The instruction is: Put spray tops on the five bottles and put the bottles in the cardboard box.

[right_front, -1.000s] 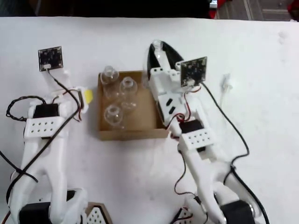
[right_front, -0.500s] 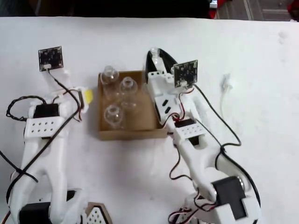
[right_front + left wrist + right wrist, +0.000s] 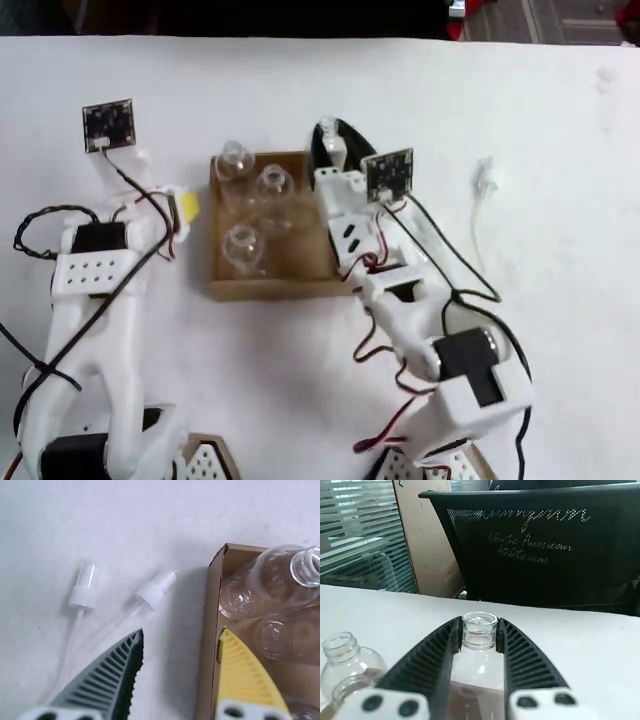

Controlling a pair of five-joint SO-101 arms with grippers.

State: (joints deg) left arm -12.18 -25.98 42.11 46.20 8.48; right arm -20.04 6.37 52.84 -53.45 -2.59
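The open cardboard box (image 3: 320, 262) holds three clear uncapped bottles (image 3: 243, 246). At the box's far right corner my right gripper (image 3: 333, 140) is shut on the neck of another clear uncapped bottle (image 3: 479, 629), held upright. My left gripper (image 3: 181, 635) stands open just left of the box, its yellow finger (image 3: 187, 205) over the box's wall (image 3: 209, 630) and its grey finger over the table. Two white spray tops (image 3: 84, 585) (image 3: 156, 588) lie on the table in front of it. Another spray top (image 3: 485, 181) lies far right.
The white table (image 3: 560, 120) has free room to the right and behind the box. Cables hang from both arms. A black mesh chair (image 3: 545, 545) and a brown panel (image 3: 427, 540) stand beyond the table's far edge.
My right arm has drawn back and a little left with the bottle, closer to the box's corner, and its lower joints have swung. The left arm has kept still.
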